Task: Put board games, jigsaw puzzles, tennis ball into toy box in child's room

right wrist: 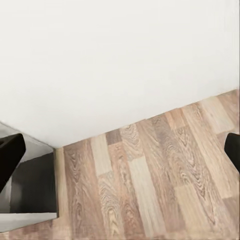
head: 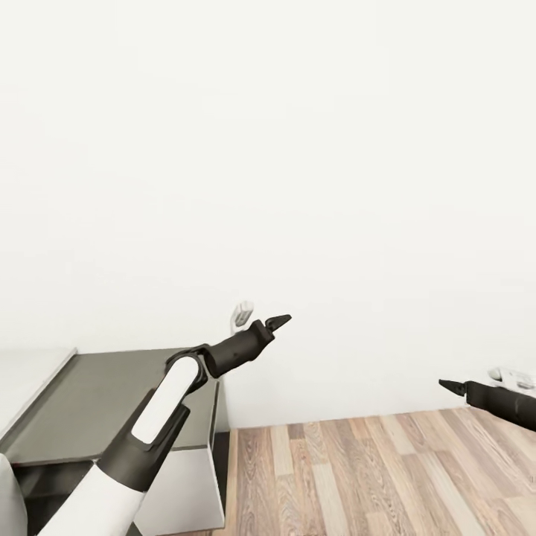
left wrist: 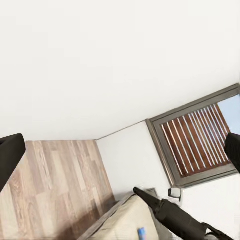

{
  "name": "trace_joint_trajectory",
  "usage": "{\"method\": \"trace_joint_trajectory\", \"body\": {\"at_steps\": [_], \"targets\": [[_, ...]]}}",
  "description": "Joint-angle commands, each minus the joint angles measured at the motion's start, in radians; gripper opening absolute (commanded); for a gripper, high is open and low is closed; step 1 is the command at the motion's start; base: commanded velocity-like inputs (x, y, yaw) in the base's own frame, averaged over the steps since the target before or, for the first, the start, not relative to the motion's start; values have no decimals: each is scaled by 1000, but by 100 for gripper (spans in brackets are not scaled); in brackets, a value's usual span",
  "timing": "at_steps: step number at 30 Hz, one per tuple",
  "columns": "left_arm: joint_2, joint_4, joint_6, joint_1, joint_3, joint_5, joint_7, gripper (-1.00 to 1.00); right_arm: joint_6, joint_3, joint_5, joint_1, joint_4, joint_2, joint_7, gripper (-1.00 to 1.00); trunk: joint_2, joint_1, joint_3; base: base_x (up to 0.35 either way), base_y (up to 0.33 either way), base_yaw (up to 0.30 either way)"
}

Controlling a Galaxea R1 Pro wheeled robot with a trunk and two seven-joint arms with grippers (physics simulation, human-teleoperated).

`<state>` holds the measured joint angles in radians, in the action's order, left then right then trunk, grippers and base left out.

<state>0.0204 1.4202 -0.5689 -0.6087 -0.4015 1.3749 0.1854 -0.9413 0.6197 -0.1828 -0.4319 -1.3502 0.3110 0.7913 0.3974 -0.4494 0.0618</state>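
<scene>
White-and-black left arm (head: 160, 406): rises from the lower left of the head view, long axis slanting up and toward the wall.
Left gripper (head: 281, 321): points up and to the right at the wall, above the cabinet's right end; in the left wrist view (left wrist: 120, 155) its dark fingers (left wrist: 10, 157) sit at opposite edges, spread wide, nothing between them.
Right gripper (head: 447, 385): low at the right in the head view, long axis near level, tip pointing left over the floor; in its wrist view (right wrist: 120, 155) the fingers (right wrist: 9, 160) are spread wide, nothing held.
Right arm (left wrist: 172, 216): crosses the left wrist view as a dark tapering bar.
Cabinet (head: 82, 402): dark grey top, white body, under the left arm, against the wall.
Floor (head: 387, 476): brown wood planks running toward the wall.
Beige surface (left wrist: 125, 222): beside the right arm, bearing a blue sliver (left wrist: 141, 233) too small to identify or tell its axis.
Window (left wrist: 197, 142): grey frame, brown slats.
Wall (head: 298, 164): plain white, farthest.
</scene>
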Motion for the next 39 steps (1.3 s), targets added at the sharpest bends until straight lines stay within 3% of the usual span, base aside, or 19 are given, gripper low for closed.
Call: {"method": "trace_joint_trajectory", "body": {"at_steps": [1,3,13,24,39], "targets": [[0,1,-2,-1,0,11,9,100,-3,0,-11,-2,0,0,9,100,3,-1,2,0,0,-282],[8,-14,-1,-2,0,10,9,100,1,-44,-8,-15,51,-13,-63,100,3,-1,2,0,0,-282],[23,-51,1,-6,0,8,9,100,23,-120,-6,-45,140,-59,-191,100,3,-1,2,0,0,-282],[28,-71,3,-8,0,6,9,100,53,-141,-8,-56,167,-84,-230,100,3,-1,2,0,0,-282],[29,-106,4,-10,1,5,9,100,62,-146,-11,-59,174,-89,-240,100,3,-1,2,0,0,-282]]}}
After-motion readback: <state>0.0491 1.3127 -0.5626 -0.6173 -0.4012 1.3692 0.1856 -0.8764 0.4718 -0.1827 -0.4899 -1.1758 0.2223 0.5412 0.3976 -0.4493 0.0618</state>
